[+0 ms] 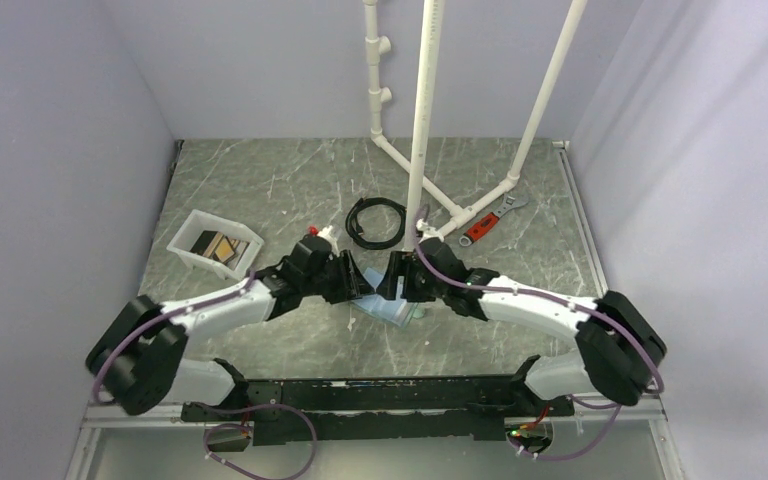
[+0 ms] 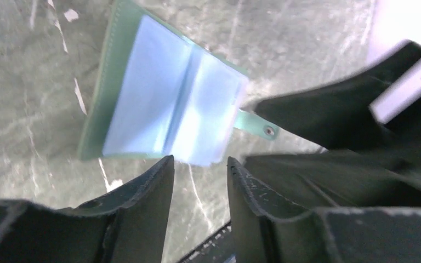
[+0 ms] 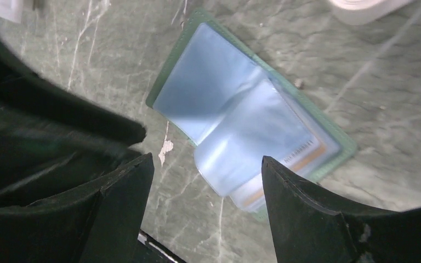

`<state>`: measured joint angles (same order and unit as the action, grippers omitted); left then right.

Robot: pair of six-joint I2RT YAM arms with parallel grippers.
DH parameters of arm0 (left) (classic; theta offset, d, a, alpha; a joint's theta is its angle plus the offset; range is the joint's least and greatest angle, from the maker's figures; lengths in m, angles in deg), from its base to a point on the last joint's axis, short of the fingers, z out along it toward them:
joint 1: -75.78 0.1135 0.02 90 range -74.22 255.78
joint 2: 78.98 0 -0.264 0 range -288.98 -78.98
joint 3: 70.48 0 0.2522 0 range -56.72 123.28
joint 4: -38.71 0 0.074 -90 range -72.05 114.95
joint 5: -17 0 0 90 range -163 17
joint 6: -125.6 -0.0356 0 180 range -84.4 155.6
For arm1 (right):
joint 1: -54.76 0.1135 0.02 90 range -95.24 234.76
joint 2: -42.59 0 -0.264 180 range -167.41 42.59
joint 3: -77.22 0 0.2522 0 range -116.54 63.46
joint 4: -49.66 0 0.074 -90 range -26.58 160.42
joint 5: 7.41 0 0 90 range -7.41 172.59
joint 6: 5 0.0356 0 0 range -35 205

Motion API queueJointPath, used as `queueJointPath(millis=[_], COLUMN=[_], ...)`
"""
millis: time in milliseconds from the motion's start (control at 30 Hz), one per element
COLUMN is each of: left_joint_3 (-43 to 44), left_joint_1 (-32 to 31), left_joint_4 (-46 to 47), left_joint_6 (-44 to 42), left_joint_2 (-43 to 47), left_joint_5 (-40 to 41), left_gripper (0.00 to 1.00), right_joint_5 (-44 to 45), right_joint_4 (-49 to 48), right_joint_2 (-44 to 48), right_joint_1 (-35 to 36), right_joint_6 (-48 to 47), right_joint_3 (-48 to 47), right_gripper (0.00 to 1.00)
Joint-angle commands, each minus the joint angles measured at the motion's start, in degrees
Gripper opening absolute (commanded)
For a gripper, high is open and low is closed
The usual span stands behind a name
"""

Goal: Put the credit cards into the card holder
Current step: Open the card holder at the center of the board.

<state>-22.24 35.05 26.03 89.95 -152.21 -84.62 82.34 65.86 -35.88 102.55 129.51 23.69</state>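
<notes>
The card holder lies open on the marble table between my two grippers. Its light blue inner sleeves face up inside a green cover, and a snap tab sticks out to the right. One sleeve holds a card with an orange stripe. More credit cards, tan and dark, lie in the white tray. My left gripper hovers open just beside the holder's near edge, with nothing between its fingers. My right gripper stands wide open over the holder's lower corner, also empty.
A black cable coil and a red-handled wrench lie behind the grippers. A white pipe frame rises at the back. A white round object sits close to the holder. The two gripper heads almost touch.
</notes>
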Motion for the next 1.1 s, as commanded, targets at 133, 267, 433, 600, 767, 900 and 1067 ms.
queueJointPath(millis=[133, 267, 433, 600, 767, 900, 1067], left_joint_3=[2.54, 0.88, -2.7, -4.92, -5.45, -5.71, -6.34], left_joint_1=[1.52, 1.61, 1.61, 1.56, 1.6, 1.6, 1.56], left_joint_4=[2.94, 3.32, 6.62, 7.09, 7.23, 7.58, 6.73], left_joint_6=[-2.52, -1.68, 0.18, 0.75, 1.02, 1.19, 1.3], left_joint_2=[-10.25, -12.33, -12.37, -11.05, -10.44, -9.99, -6.03], left_joint_5=[0.82, 1.92, 1.67, 1.92, 1.75, 1.02, 0.4], left_gripper=[0.39, 0.35, 0.33, 0.33, 0.33, 0.33, 0.38], right_joint_5=[-3.91, -6.13, -6.16, -5.55, -5.81, -7.16, -6.13], right_joint_4=[-6.04, -8.59, -10.21, -10.44, -12.28, -14.86, -17.47], right_joint_2=[7.6, 5.22, 3.11, 1.31, -1.13, -4.74, -7.92], right_joint_1=[-3.4, -3.32, -3.32, -3.33, -3.23, -2.89, -0.64], right_joint_6=[4.26, 5.21, 6.65, 7.23, 7.26, 6.86, 6.16], right_joint_3=[6.8, 7.39, 8.76, 9.48, 9.16, 6.94, 1.71], right_gripper=[0.71, 0.63, 0.56, 0.56, 0.56, 0.58, 0.59])
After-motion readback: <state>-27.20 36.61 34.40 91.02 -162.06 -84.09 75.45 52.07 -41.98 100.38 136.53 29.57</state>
